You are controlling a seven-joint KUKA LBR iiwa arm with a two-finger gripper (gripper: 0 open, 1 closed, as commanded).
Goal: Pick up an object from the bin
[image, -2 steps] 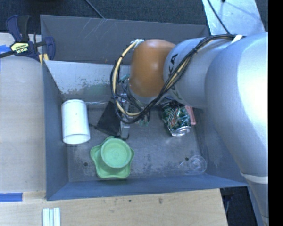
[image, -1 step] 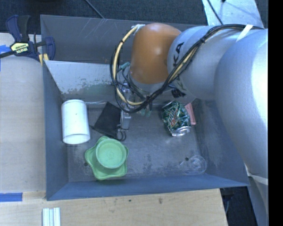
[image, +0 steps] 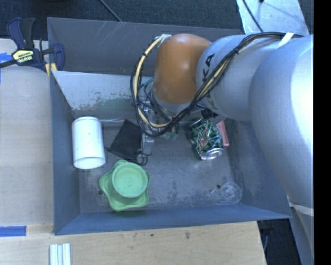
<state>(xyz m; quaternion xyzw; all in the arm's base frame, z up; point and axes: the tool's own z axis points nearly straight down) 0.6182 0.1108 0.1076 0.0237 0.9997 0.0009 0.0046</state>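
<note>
Big grey robot arm looms closest, its orange wrist cover masking the gripper, so open or closed I cannot tell. It hangs just beyond the green scalloped plastic cup, which looks empty, at the edge of a black flat sheet, probably the target, lying in the grey metal bin.

Matt, scuffed grey metal in the bin. Smooth white plastic on the cylinder, green plastic on the cup. Crumpled, shiny metal on the can. Matt black sheet.
</note>
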